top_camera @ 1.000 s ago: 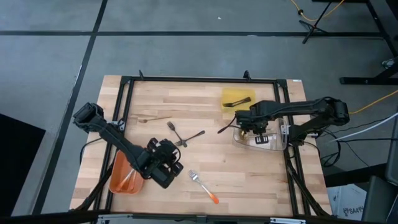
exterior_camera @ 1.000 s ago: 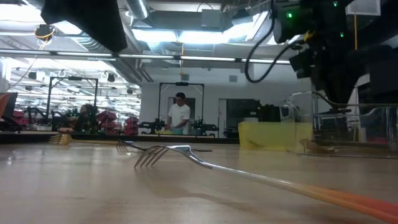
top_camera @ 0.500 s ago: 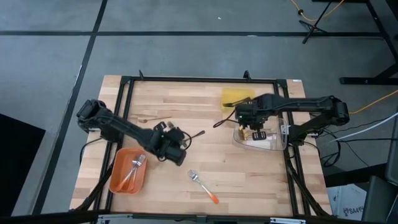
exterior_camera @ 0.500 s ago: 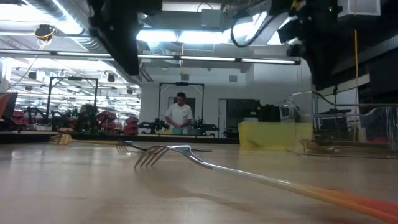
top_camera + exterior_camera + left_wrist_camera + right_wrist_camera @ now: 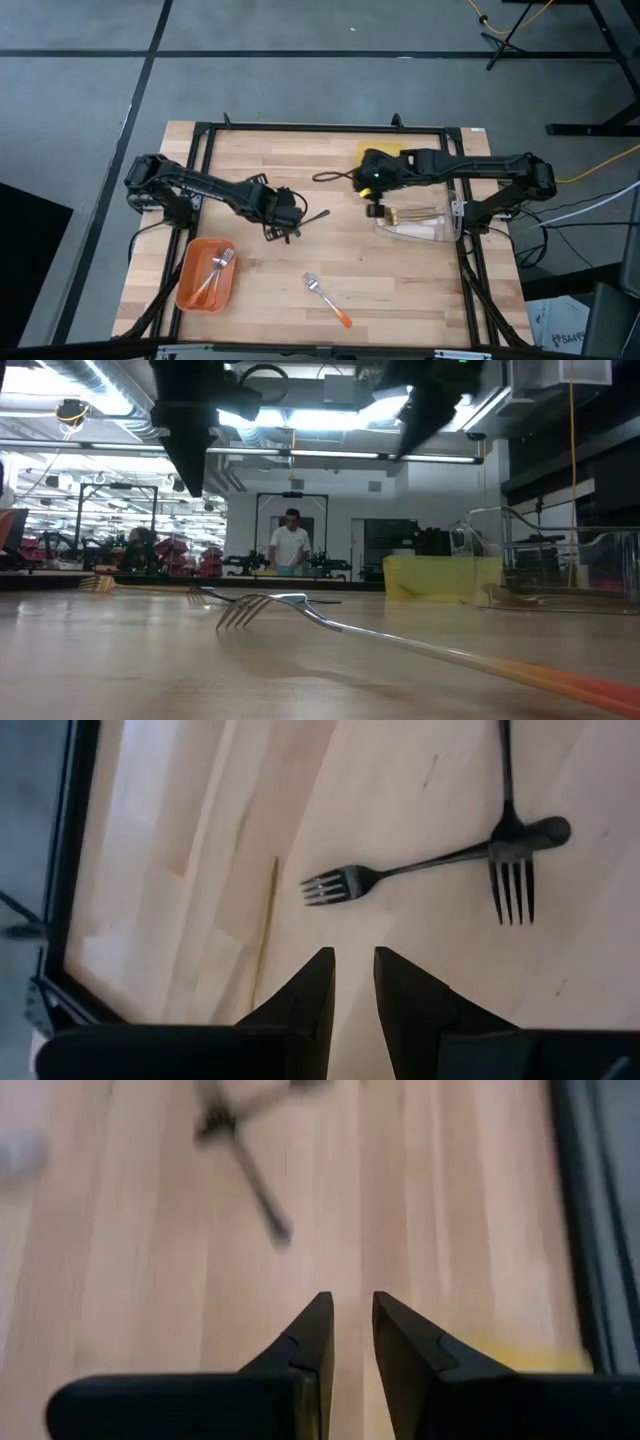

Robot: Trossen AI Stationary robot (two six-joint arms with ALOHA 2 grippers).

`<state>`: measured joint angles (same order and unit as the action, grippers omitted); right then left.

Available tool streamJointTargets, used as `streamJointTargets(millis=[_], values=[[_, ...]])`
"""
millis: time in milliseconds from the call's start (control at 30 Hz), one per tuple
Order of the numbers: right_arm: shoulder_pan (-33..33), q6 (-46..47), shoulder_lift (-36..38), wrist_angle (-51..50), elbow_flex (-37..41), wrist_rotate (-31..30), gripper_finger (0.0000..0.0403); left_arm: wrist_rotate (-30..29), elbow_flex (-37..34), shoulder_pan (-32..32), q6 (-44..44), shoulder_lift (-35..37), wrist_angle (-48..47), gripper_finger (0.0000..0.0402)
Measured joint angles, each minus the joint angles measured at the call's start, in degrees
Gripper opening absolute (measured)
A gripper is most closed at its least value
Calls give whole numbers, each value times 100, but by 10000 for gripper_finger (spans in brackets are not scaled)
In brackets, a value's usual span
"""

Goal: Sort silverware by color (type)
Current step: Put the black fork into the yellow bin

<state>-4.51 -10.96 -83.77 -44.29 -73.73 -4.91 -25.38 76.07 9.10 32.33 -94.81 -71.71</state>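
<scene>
My orange tray (image 5: pixel 190 285) at the bench's (image 5: pixel 320 290) near-left corner holds an orange-handled fork (image 5: pixel 214 272). The clear tray (image 5: pixel 440 232) on the right holds a gold utensil (image 5: pixel 412 213); the yellow tray (image 5: pixel 385 151) is mostly hidden under my right arm.

My left pincer (image 5: pixel 351 982) hovers over two crossed dark forks (image 5: pixel 470 855), its fingers a narrow gap apart, grasping nothing. My right pincer (image 5: pixel 348 1330) hangs near the yellow tray, likewise empty.

Only the low view shows a person (image 5: pixel 290 546) beyond the bench. Another orange-handled fork (image 5: pixel 328 300) lies near the front edge.

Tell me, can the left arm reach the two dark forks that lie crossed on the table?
Probably yes. The left end effector hangs just short of the crossed dark forks, with only bare wood between them.
</scene>
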Motion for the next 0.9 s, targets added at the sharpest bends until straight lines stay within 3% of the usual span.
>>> streamJointTargets(millis=[433, 900], values=[[0, -7, -1043, 2487, 0, 225, 62, -40, -236, -125, -455, 1489, -103, 68], [0, -2, -2254, 4190, -2, 1620, 62, -92, -2071, 248, 468, 3398, 521, 68]])
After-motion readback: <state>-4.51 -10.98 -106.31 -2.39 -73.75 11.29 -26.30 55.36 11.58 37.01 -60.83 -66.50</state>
